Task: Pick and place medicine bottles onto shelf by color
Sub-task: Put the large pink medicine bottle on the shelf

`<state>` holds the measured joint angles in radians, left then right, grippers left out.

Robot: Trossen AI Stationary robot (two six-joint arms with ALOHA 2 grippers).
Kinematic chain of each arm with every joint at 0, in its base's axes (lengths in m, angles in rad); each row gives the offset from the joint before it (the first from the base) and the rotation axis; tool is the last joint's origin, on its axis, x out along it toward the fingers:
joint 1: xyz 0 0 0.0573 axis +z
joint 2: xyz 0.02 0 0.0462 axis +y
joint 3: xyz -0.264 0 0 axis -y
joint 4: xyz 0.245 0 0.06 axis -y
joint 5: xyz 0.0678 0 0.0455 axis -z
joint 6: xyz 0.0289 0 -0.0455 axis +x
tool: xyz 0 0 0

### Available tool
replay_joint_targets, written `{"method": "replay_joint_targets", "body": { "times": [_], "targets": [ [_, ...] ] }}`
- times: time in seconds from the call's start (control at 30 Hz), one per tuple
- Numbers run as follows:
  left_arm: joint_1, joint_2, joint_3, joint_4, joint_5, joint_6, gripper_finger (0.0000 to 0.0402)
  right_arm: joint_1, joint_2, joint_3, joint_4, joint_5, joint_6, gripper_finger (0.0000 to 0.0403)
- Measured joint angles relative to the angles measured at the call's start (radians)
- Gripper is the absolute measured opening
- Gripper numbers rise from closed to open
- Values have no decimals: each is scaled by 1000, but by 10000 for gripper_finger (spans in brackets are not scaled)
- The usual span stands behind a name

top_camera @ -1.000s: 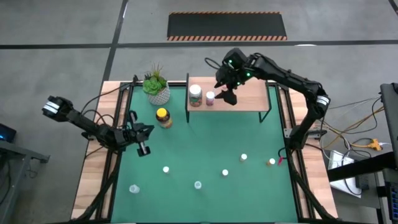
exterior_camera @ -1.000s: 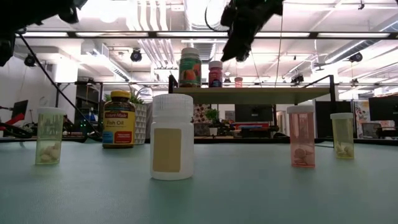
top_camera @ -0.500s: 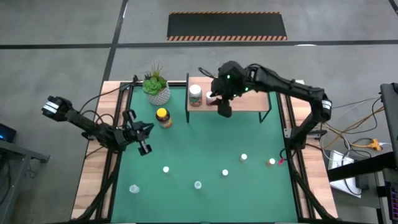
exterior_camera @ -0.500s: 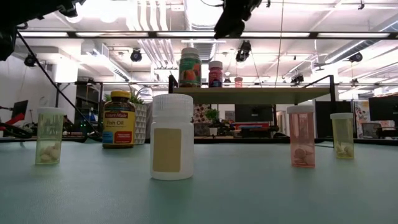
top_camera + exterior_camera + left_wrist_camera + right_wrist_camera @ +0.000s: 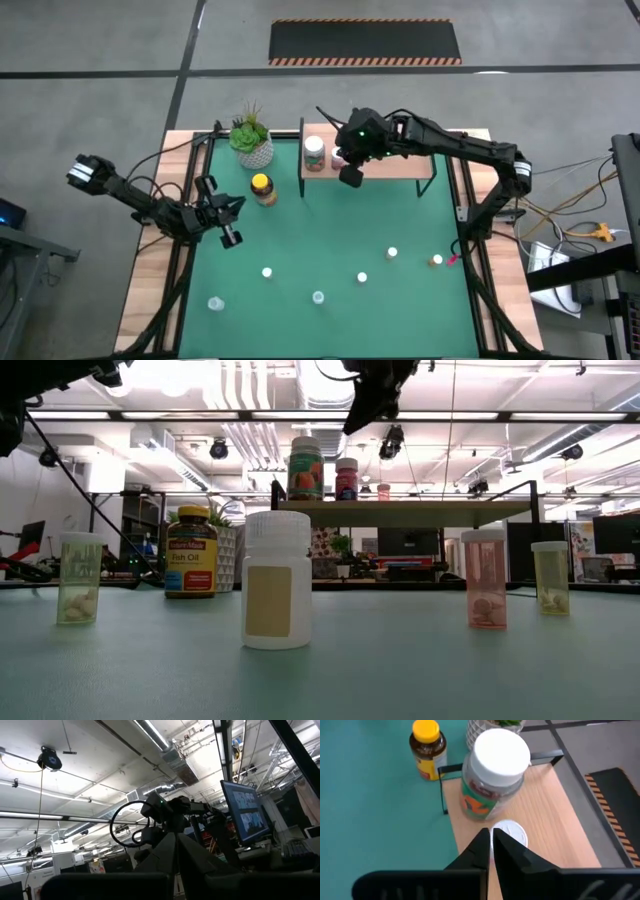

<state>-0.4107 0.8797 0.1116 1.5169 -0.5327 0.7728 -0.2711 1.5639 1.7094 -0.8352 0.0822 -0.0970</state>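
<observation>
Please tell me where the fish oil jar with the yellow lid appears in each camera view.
High view: the fish oil jar stands on the green mat, left of the shelf.
Low view: left of centre, behind the white bottle.
Left wrist view: not in it.
Right wrist view: near the shelf's corner.
Shared landmark: the shelf.

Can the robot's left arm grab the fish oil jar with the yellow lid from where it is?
Probably yes. The left end effector is shut and waits high above the green mat near the yellow-lidded jar, with nothing standing between them. It would have to open first, and keep clear of the plant behind the jar.
</observation>
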Motion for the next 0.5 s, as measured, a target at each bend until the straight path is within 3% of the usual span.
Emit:
{"method": "replay_joint_targets", "body": {
  "times": [0.17,0.33,0.5],
  "targets": [
    [0,-11,0,1,0,0,2,-14,2,-65,114,14,29,9],
    [0,-19,0,0,0,0,2,-19,2,-108,137,151,30,9],
    [0,-23,0,0,0,23,2,-17,2,-113,135,151,28,9]
  ]
}}
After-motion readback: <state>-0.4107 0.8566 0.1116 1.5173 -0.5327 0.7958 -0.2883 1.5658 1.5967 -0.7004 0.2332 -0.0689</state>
